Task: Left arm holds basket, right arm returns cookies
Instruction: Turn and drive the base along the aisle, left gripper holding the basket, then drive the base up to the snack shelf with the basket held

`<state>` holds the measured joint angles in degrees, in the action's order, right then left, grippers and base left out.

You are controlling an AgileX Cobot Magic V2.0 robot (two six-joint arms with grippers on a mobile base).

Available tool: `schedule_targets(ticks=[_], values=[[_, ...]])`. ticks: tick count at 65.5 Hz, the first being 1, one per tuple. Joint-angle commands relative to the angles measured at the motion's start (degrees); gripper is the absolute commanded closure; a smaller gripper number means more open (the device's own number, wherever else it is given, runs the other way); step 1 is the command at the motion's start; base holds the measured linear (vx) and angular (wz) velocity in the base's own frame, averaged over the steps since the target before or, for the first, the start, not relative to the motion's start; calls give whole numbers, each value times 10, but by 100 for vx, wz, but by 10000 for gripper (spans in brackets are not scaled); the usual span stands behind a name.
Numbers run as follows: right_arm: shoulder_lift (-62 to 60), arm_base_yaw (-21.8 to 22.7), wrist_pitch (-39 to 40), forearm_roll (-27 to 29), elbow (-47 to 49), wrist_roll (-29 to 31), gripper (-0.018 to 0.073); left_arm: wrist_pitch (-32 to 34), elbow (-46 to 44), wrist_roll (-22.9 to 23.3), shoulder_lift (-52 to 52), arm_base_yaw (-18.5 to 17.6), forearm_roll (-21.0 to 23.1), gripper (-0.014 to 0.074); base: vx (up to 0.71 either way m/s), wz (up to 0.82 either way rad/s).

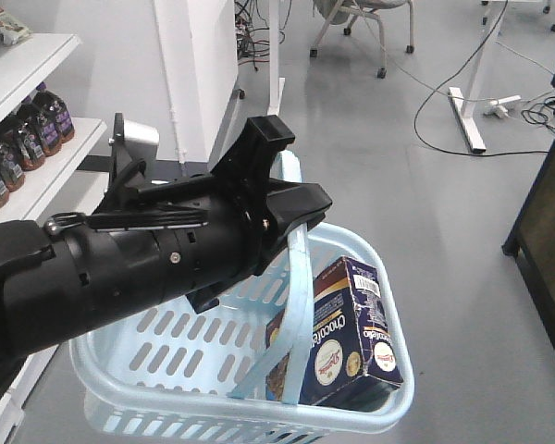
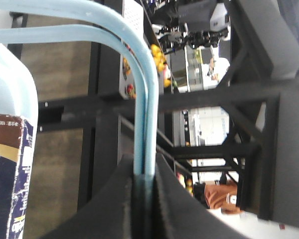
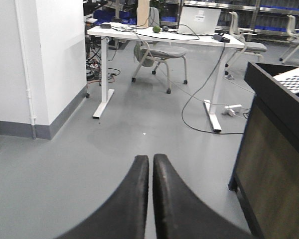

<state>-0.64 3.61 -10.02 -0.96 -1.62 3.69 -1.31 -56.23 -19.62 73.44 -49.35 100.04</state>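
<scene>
Inside basket [image 1: 157, 356], cookies [image 1: 347, 338]; left claw [image 1: 291, 217] grips handle [image 1: 301, 277]; right claw [image 3: 150, 191] closed.

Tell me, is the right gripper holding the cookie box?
No, the right gripper is shut on nothing; the cookie box stands in the basket.

Bright even indoor light, faint shadows, basket [image 2: 142, 99] blurred close-up, background perhaps overexposed

The basket [image 1: 92, 375] is smooth, faintly glossy plastic, the cookies [image 1: 338, 324] box is printed cardboard with a slight sheen, and the left arm [image 1: 139, 264] has a matt casing.
</scene>
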Motion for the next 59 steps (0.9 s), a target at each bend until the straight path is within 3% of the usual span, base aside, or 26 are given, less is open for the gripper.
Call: schedule_targets(ticks=[1, 59], values=[[-7, 4, 41, -2, -10, 3, 565, -12, -21, -1, -21, -4, 19, 599, 39, 15], [-7, 4, 41, -2, -10, 3, 565, -12, -21, -1, -21, -4, 19, 599, 36, 26]])
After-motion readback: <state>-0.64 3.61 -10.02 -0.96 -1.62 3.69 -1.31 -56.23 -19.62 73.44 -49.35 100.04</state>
